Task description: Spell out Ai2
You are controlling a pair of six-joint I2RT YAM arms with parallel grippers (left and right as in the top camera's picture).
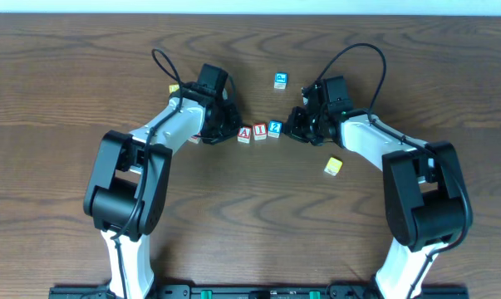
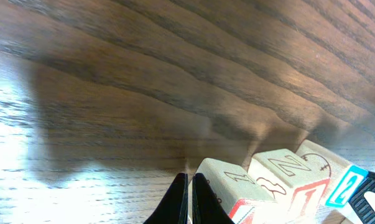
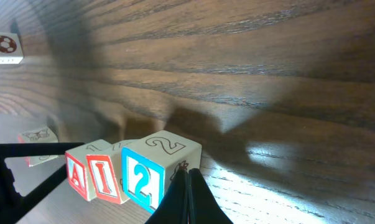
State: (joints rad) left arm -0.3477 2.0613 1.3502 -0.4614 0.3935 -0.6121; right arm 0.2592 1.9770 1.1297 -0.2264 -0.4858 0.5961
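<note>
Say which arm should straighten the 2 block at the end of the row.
Right. The right pincer, shut, sits just beside the 2 block, the row's end on that side. The left pincer is by the A block, with the I block in between.

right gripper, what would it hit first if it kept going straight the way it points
Probably the 2 block: the right gripper, shut, sits right beside its near corner and would likely clip it. If it slips past, only bare table shows ahead; depth is hard to judge.
</note>
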